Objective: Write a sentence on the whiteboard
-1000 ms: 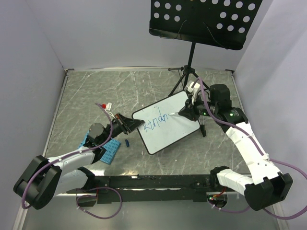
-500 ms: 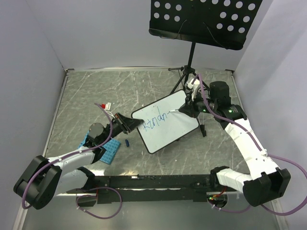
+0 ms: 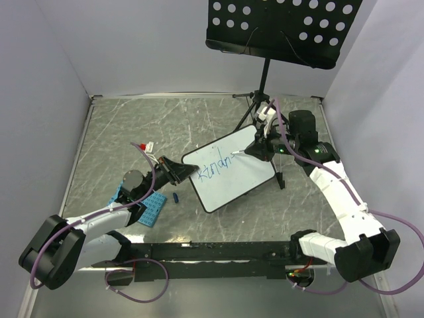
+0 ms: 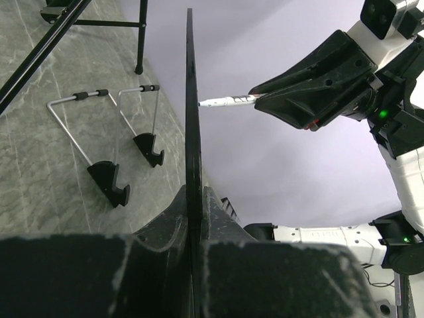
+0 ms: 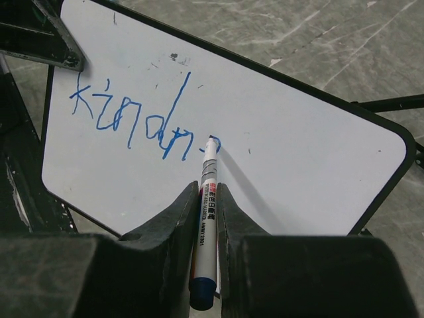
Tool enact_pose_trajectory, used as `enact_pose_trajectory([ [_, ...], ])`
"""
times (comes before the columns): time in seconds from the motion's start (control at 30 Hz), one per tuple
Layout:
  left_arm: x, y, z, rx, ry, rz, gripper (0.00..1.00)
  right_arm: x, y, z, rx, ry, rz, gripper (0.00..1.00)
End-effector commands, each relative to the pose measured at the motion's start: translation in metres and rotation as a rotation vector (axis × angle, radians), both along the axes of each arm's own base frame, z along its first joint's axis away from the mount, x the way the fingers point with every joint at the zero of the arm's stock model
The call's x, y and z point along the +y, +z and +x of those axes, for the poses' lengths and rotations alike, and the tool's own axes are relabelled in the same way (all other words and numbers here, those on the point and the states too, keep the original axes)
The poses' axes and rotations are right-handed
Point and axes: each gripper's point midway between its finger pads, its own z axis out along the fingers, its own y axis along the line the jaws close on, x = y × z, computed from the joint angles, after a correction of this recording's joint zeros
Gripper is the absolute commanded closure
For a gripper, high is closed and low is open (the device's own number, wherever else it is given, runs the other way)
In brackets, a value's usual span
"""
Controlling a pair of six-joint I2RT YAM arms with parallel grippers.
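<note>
One whiteboard (image 3: 232, 175), one marker (image 5: 209, 169), one music stand (image 3: 278, 50)

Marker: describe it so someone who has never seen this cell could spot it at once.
Find the tilted whiteboard mid-table, in front of the black music stand. Above its right part the right end effector is shut on a white marker with a blue rear end. Against the bulky black fingers, it alone is thin and white, tip on the board where the blue writing stops.

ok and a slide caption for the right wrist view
Right fingers hold a marker, its tip at the end of the blue script, roughly "kindn", on the whiteboard.
</note>
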Motion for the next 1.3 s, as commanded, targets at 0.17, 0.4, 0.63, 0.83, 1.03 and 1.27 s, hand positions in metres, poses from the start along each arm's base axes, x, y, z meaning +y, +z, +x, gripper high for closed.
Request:
enact_pose_trajectory([
  [0.17, 0.003, 0.069, -0.013, -0.2, -0.028, -0.151, 0.99, 0.0, -0.005, -0.014, 0.017, 0.049, -0.007, 1.0],
  [0.4, 0.004, 0.071, -0.012, -0.204, -0.018, -0.152, 0.99, -0.005, -0.012, -0.022, 0.017, 0.045, -0.029, 1.0],
  [0.63, 0.004, 0.072, -0.013, -0.204, -0.02, -0.152, 0.99, -0.016, -0.013, -0.012, -0.013, -0.031, -0.062, 1.0],
  [0.83, 0.005, 0.071, -0.014, -0.203, -0.019, -0.148, 0.99, -0.018, 0.003, 0.0, -0.042, -0.063, -0.053, 1.0],
  [1.03, 0.005, 0.07, -0.014, -0.202, -0.018, -0.146, 0.99, -0.012, 0.028, -0.003, -0.079, -0.023, -0.005, 1.0],
  [1.27, 0.006, 0.071, -0.014, -0.205, -0.016, -0.149, 0.99, -0.01, 0.05, -0.015, -0.132, -0.007, 0.035, 1.0],
])
